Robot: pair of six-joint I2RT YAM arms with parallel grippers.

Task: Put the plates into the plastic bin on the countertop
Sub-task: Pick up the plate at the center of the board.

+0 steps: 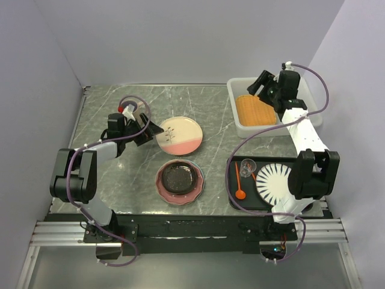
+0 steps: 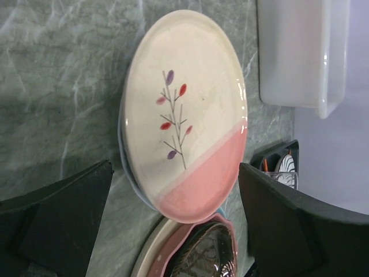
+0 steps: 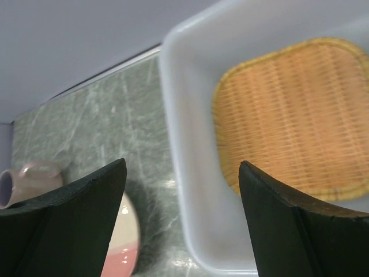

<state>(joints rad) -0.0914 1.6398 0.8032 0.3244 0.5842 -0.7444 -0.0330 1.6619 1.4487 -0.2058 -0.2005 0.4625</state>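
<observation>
I read right gripper (image 3: 181,166) spread above smooth bin (image 3: 190,196) holding woven-look orange plate (image 3: 288,115) — left gripper (image 2: 174,168) spread before glossy floral plate (image 2: 184,98); sprig colours clear only from wrist.

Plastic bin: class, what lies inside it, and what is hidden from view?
An orange rounded-square plate lies in the plastic bin. The right end effector above covers part of it; anything under the plate is hidden.
</observation>
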